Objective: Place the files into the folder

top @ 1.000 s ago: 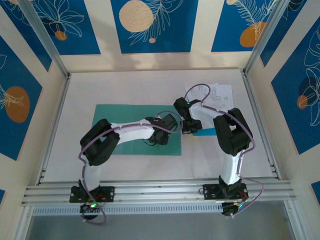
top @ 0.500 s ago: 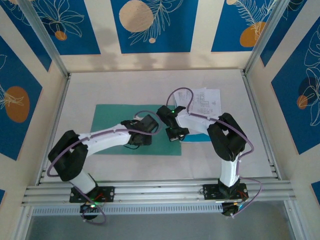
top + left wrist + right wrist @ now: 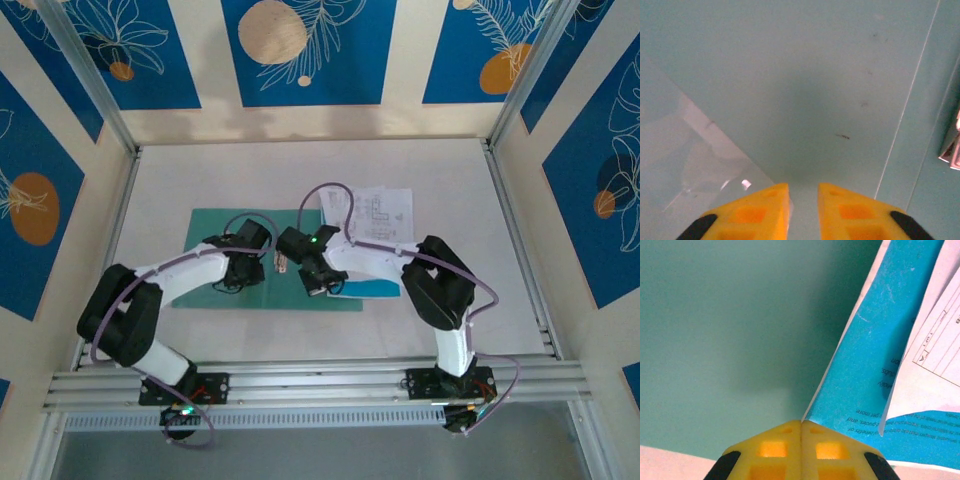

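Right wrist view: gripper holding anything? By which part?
The right gripper is shut on the files, pinching the corner of the blue sheet over the folder. The left gripper holds nothing.

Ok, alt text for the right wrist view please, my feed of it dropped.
The right gripper, yellow-tipped, is shut on the near corner of the blue sheet, which fans up and to the right. The plain teal-green folder spreads to its left, and a white printed sheet lies over the blue one at the right edge.
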`<action>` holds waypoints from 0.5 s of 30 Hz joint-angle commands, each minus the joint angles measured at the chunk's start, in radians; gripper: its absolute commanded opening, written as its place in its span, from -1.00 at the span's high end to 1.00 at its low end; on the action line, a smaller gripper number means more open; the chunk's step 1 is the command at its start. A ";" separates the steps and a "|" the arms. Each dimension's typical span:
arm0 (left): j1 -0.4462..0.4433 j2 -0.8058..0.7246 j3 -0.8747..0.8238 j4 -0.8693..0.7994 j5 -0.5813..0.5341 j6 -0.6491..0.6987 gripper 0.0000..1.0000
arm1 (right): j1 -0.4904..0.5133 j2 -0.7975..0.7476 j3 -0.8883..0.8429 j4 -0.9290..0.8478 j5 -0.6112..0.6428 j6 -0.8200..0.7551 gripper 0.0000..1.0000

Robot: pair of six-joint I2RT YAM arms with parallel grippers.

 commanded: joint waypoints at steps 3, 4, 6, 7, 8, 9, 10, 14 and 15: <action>0.000 0.065 -0.065 0.122 0.107 0.013 0.73 | 0.058 0.062 0.068 -0.024 -0.049 0.058 1.00; 0.000 0.065 -0.083 0.156 0.124 -0.001 0.74 | 0.068 0.067 0.077 -0.023 -0.056 0.063 1.00; -0.001 0.067 -0.114 0.212 0.159 -0.025 0.75 | 0.084 0.076 0.088 -0.014 -0.072 0.073 1.00; -0.004 0.072 -0.129 0.253 0.181 -0.035 0.77 | 0.089 0.077 0.091 -0.009 -0.080 0.077 1.00; -0.007 0.078 -0.137 0.277 0.198 -0.042 0.78 | 0.093 0.079 0.093 -0.005 -0.087 0.082 1.00; -0.010 0.083 -0.149 0.302 0.211 -0.051 0.79 | 0.098 0.082 0.093 0.000 -0.097 0.088 1.00; -0.012 0.088 -0.158 0.326 0.223 -0.060 0.79 | 0.101 0.083 0.092 0.006 -0.105 0.093 1.00; -0.014 0.087 -0.185 0.372 0.246 -0.090 0.80 | 0.107 0.084 0.079 0.029 -0.129 0.100 1.00; -0.016 0.081 -0.191 0.383 0.254 -0.099 0.80 | 0.108 0.083 0.075 0.038 -0.133 0.101 1.00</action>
